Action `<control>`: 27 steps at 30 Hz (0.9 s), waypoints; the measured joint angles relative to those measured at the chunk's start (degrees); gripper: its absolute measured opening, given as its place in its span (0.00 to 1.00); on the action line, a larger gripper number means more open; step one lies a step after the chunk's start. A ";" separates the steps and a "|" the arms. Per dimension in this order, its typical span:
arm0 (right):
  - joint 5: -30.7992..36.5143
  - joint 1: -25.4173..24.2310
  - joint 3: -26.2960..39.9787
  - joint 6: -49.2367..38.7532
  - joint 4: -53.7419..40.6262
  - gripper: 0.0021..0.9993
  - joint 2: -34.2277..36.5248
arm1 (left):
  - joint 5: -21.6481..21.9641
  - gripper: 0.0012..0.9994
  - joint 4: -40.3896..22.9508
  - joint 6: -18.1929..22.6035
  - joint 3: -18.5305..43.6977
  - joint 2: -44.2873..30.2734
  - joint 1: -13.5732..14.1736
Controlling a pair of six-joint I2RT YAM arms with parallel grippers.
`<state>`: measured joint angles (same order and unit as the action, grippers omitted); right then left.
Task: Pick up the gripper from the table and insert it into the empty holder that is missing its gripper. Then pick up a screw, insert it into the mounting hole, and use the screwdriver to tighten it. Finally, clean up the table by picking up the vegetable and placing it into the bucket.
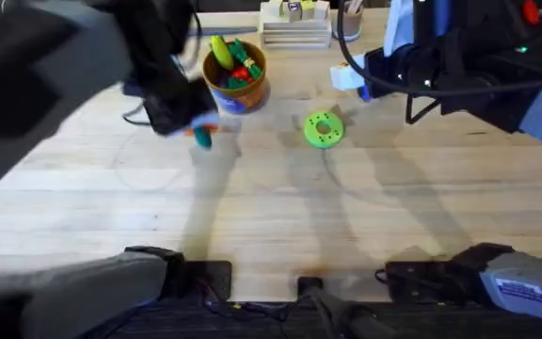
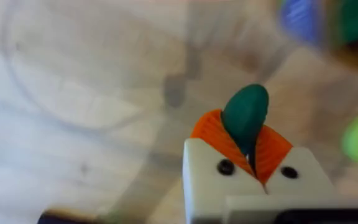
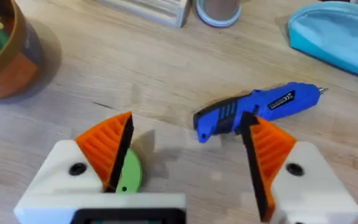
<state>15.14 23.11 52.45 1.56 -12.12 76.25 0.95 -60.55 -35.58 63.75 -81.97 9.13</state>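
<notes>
Left gripper (image 2: 252, 149) being pinched onto vegetable (image 2: 246, 115), raised over wooden table (image 1: 271, 217), bucket (image 1: 236, 77) near, right gripper (image 3: 188, 149) being held spread.

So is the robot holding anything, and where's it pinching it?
The left gripper pinches the vegetable by one end; the right gripper holds nothing.

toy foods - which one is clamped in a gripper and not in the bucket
The dark green vegetable, pinched between the left gripper's orange pads, beside the bucket. The yellow, red and green foods sit inside it.
</notes>
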 joint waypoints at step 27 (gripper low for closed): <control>0.00 0.00 0.00 0.00 -1.78 0.99 0.00 | 0.17 0.99 32.32 -1.34 2.18 -7.42 0.00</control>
<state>15.14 23.11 52.45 1.56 -13.90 76.25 1.13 -28.23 -36.93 65.93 -89.40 9.13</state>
